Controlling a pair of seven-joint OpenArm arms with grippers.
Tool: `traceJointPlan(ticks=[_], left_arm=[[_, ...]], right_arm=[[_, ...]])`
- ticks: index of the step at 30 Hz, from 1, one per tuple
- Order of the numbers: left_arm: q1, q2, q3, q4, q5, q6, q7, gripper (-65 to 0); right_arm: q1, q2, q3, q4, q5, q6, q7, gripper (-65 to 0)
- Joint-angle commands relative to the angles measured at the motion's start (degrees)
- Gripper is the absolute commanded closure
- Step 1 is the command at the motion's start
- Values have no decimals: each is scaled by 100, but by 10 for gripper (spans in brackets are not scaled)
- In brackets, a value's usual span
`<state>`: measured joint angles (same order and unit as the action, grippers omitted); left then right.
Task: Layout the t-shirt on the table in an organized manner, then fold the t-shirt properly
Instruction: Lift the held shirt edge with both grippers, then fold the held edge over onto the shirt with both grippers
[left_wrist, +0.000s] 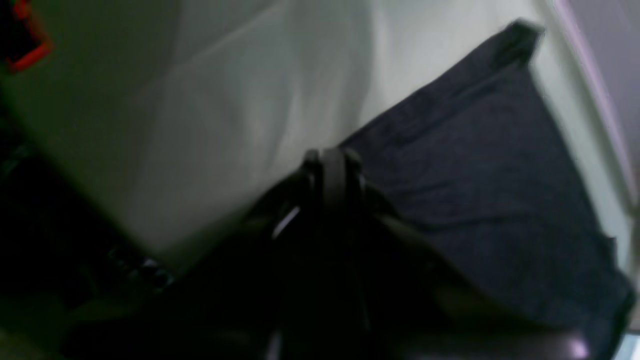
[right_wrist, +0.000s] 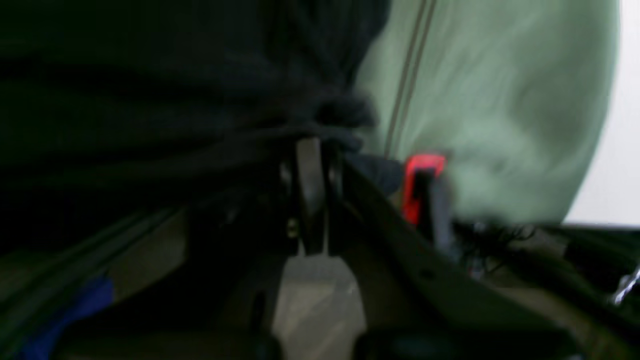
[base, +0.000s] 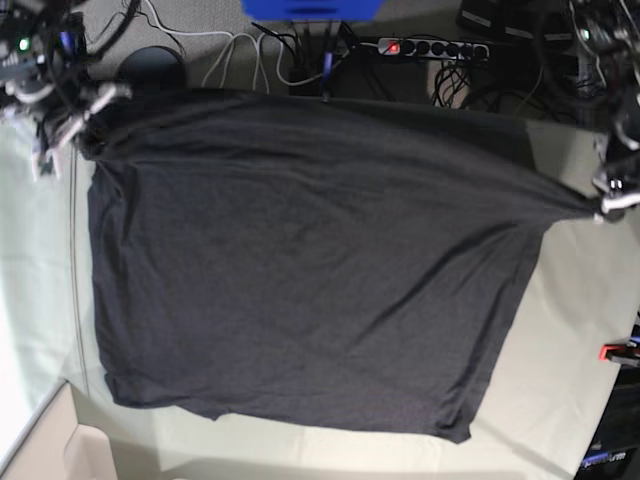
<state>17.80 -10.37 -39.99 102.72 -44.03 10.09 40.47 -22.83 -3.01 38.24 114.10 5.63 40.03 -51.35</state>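
Observation:
The dark charcoal t-shirt (base: 300, 260) lies spread wide over the pale grey-green table (base: 570, 330), stretched between two held points. My right gripper (base: 85, 125) is shut on its far left corner; in the right wrist view the closed gripper (right_wrist: 310, 150) pinches a bunched fold of the t-shirt (right_wrist: 150, 100). My left gripper (base: 605, 205) is shut on a pulled-out point at the shirt's right edge; in the left wrist view the closed gripper (left_wrist: 330, 160) grips the t-shirt (left_wrist: 500, 175) above the table (left_wrist: 225, 100). No graphic shows.
A red-orange clamp (base: 615, 352) sits at the table's right edge, and clamps show in the wrist views (left_wrist: 30, 50) (right_wrist: 420, 185). Beyond the far edge lie a power strip (base: 430, 47), cables and a blue object (base: 310, 8).

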Motion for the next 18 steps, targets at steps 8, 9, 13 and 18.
traceJointPlan(ticks=[8,9,13,18], left_arm=[[-510,-93,-14,-465,-15,-20,-95,0],[-571,-93,-14,-527,-15,-20,-95,0],[-844,-93,-14,-826,-15,-20,-95,0],[-1160,-101,117,-1177,-15,-20,-95,0]], right_arm=[[635,191,40,84,-189,-3,120,0],[705,191,40,31,-286,-3,120,0],[969,208,40,-276,-523,-3,155,0],[1206,270,40,-558,-523,-3,164,0]])
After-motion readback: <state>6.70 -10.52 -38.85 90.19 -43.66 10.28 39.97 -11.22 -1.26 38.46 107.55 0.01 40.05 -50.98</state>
